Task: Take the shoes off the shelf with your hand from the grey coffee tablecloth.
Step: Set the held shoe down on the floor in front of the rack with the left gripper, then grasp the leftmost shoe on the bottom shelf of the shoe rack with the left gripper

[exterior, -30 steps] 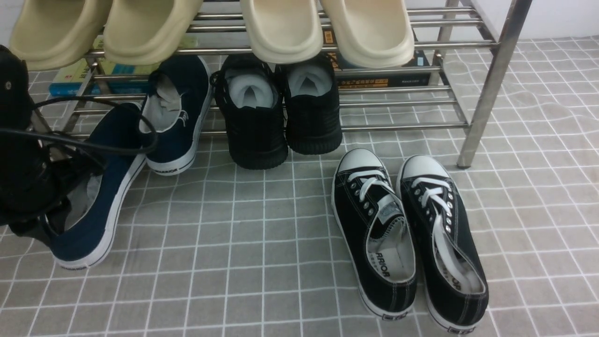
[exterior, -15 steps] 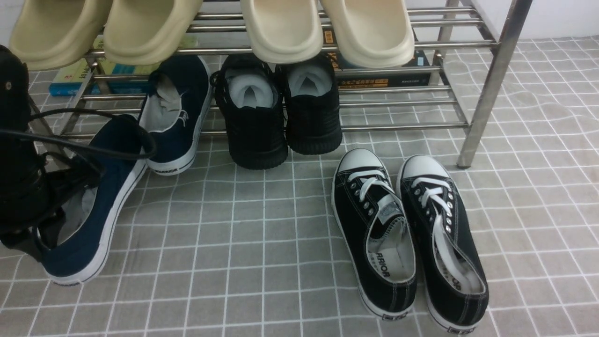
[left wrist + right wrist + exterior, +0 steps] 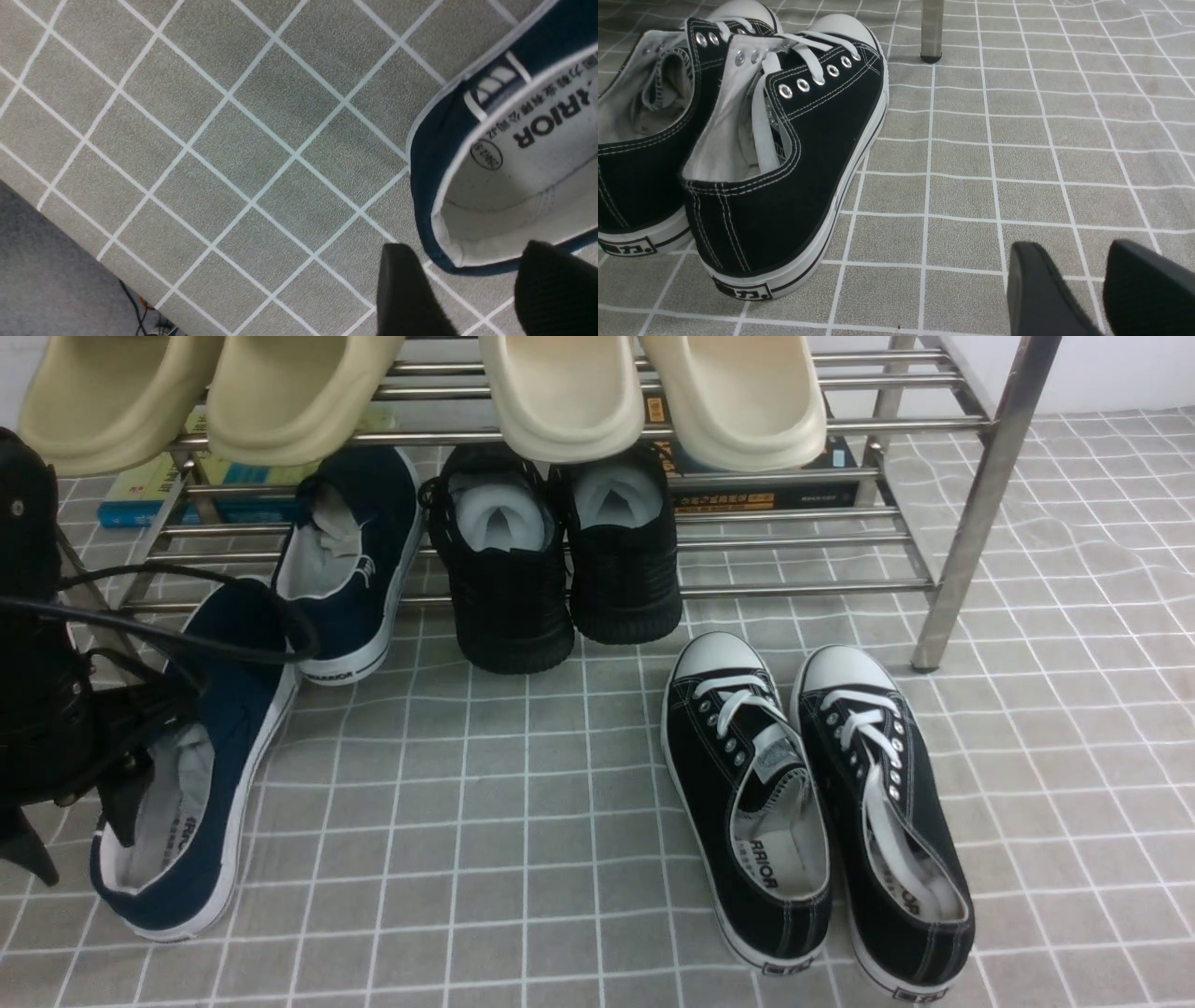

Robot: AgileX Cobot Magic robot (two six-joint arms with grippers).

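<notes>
One navy shoe [image 3: 201, 775] lies flat on the grey coffee tablecloth [image 3: 523, 821] at the near left, its grey lining showing. The other navy shoe [image 3: 350, 560] rests on the lower bars of the steel shelf [image 3: 794, 588], heel hanging over the front. My left gripper [image 3: 79, 826] sits at that near shoe's heel [image 3: 448, 140], open. The heel rim lies just past the fingertips [image 3: 402, 284], and only cloth shows between them. My right gripper [image 3: 1078, 266] hovers open over bare cloth, holding nothing; it is out of the front view.
Black mesh sneakers [image 3: 551, 569] stand on the lower tier. Black-and-white lace-ups [image 3: 812, 803] sit on the cloth, close to my right gripper. Cream slippers [image 3: 560, 392] fill the top tier. Books [image 3: 149, 490] lie behind. A shelf leg [image 3: 971, 523] stands right. The cloth's edge [image 3: 60, 224] shows.
My left gripper opened and let go of the navy shoe. The shoe slid nearer and left, then settled flat on the cloth. The right arm has not moved.
</notes>
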